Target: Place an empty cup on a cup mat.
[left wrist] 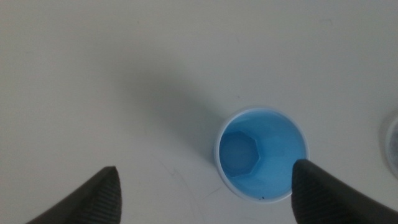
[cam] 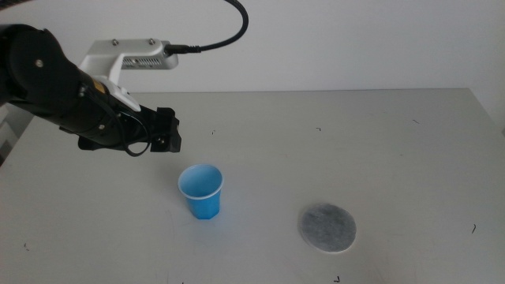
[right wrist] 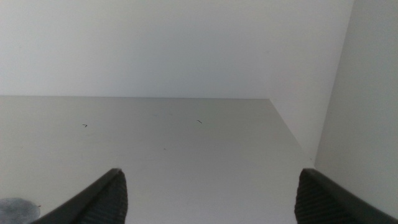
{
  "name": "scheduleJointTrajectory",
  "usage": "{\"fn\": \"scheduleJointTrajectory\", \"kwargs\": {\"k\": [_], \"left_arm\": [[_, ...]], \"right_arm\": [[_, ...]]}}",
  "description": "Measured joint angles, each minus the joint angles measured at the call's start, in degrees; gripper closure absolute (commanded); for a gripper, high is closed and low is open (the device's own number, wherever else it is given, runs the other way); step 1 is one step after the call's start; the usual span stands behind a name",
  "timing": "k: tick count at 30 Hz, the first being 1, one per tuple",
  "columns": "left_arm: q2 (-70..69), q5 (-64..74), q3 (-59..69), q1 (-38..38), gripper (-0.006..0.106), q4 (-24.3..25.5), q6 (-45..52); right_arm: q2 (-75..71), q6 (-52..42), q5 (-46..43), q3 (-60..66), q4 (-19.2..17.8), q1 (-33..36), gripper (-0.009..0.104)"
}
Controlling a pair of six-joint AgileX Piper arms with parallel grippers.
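The cup (cam: 200, 192) stands upright on the table (cam: 379, 142) a little left of its centre, the mat (cam: 327, 228) lying apart to its right.

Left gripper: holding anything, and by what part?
Nothing. The left gripper hangs open above the small blue plastic cup, not touching it. The right gripper is open and empty too.

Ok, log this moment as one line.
left gripper: jaws open, above cup, not touching | cup: upright, empty, on table | cup mat: bare, apart from cup | right gripper: waiting, jaws open
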Motion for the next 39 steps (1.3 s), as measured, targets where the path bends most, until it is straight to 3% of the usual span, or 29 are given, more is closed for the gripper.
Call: {"fn": "scheduleJointTrajectory", "kwargs": {"k": [9, 33, 36, 39], "left_arm": [[6.96, -0.22, -0.21, -0.06, -0.005, -3.88, 0.0], [16.34, -3.54, -0.37, -0.1, -0.004, -3.45, 0.0], [18.64, -4.35, -0.37, -0.1, 0.004, -4.4, 0.54], [19.89, -4.72, -0.37, -0.1, 0.026, -5.8, 1.85]], "right_arm": [[0.0, 0.0, 0.0, 0.0, 0.0, 0.0, 0.001], [0.0, 0.0, 0.0, 0.0, 0.0, 0.0, 0.001], [0.0, 0.0, 0.0, 0.0, 0.0, 0.0, 0.001], [0.0, 0.0, 0.0, 0.0, 0.0, 0.0, 0.001]]}}
